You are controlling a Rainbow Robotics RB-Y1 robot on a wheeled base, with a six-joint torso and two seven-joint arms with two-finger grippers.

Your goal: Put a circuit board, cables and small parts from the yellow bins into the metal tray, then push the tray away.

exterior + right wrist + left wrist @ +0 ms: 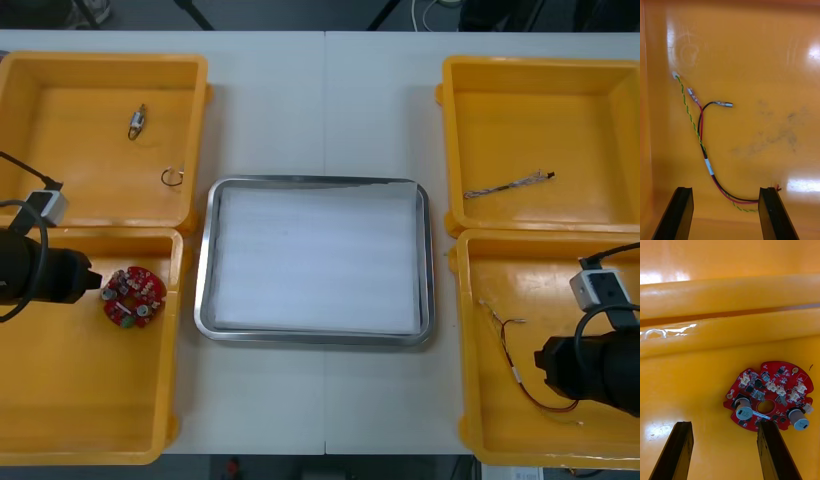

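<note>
**Note-taker:** Black fingers up close. Whose are they, and how do they stand?

**Me:** Left gripper [724, 424], mine. Fingers apart, nothing between them. It is low over the near left yellow plastic bin [60, 400].

**Note-taker:** The board?

**Me:** Round red circuit board [771, 390], flat on that bin's floor, close to the wall next to the far left yellow bin [70, 150]. One finger's tip overlaps the board's near edge; cannot tell if it touches. The other finger is well apart from it, over bare floor.

**Note-taker:** Right side?

**Me:** Right gripper [726, 189] is over the near right yellow bin [500, 420]. Fingers spread, gripping nothing. Thin cable of red, black and twisted yellow-green strands [702, 127] lies on the floor. One end curls in beside one finger's tip. The rest runs away from the fingers and splits into three ends.

**Note-taker:** Rest of the table?

**Me:** Shiny rectangular metal tray [205, 260], white inside, sits between the bins. The far left bin holds one small metal part [137, 121] and a second small metal part [172, 178], apart from each other. The far right yellow bin [560, 110] holds a thin pale twisted cable [505, 187], lying loose.
</note>
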